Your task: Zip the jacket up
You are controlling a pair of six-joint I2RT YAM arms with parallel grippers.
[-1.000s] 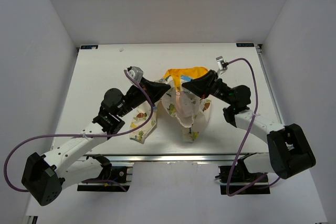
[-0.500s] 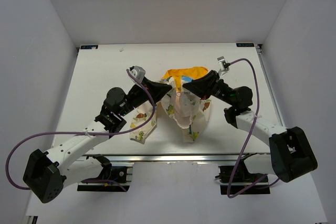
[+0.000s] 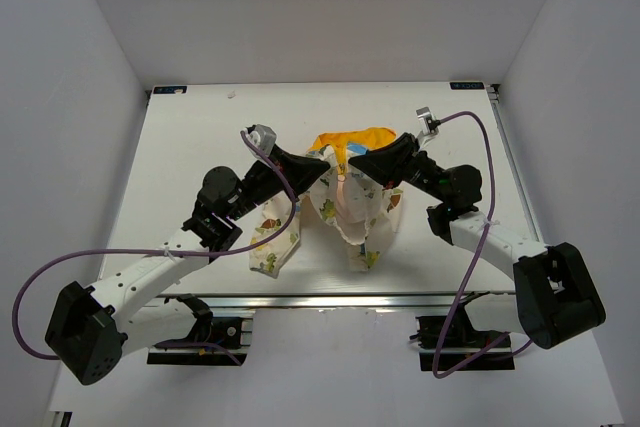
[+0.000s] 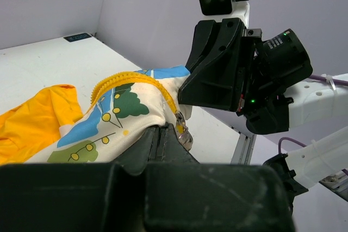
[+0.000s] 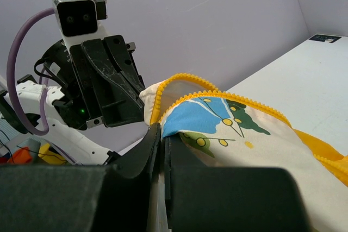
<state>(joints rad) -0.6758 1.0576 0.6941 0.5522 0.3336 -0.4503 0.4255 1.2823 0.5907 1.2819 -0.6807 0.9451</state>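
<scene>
Table [image 3: 180, 147]: white, under the jacket, which sits at its middle.
Left arm [image 3: 160, 267]: reaches in from the jacket's left.
Right arm [image 3: 490, 237]: reaches in from the jacket's right.
Jacket [image 3: 350, 209]: cream with cartoon prints, bunched and unzipped; its upper front is lifted between the two grippers and its lower part rests on the table.
Hood [image 3: 350, 137]: yellow-orange, at the jacket's far side.
Sleeve [image 3: 270, 247]: lies flat on the jacket's left.
Left gripper [image 3: 322, 161]: at the jacket's top left, jaws clenched on its front edge.
Right gripper [image 3: 352, 161]: at the jacket's top right, just beside the left one, jaws clenched on the facing edge.
Zip teeth [image 4: 130, 78]: yellow, along the jacket's open edges, not joined.
</scene>
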